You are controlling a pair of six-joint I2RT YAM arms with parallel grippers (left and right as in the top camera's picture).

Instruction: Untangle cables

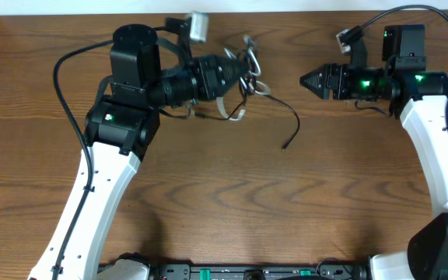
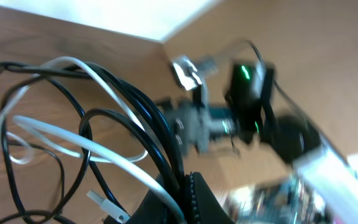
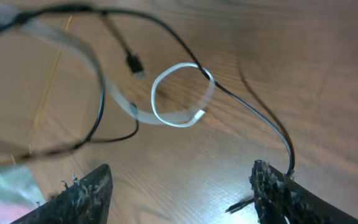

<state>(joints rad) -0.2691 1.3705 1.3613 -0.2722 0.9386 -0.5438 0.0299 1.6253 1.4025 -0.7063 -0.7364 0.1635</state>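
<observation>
Barely begun: the white and black cables [image 1: 255,82] sit knotted by the counter's [image 1: 208,194] far edge, pinched in the left fingers [image 1: 239,75]. The right fingers [image 1: 309,80] gape wide, empty.

Above the table [image 1: 208,187] the cables [image 1: 257,85] hang bunched near the back edge, a little right of the middle. They lie right at the tip of the left claw [image 1: 246,75], which reaches in from the left side. From that bunch one cord runs off to the right and forward, and its loose end [image 1: 285,145] hangs in the air nearer the front than the rest of the tangle. The right claw [image 1: 304,79] lies to the right of the bunch, level with it and apart from it, its tip pointing toward it, behind the loose end.
</observation>
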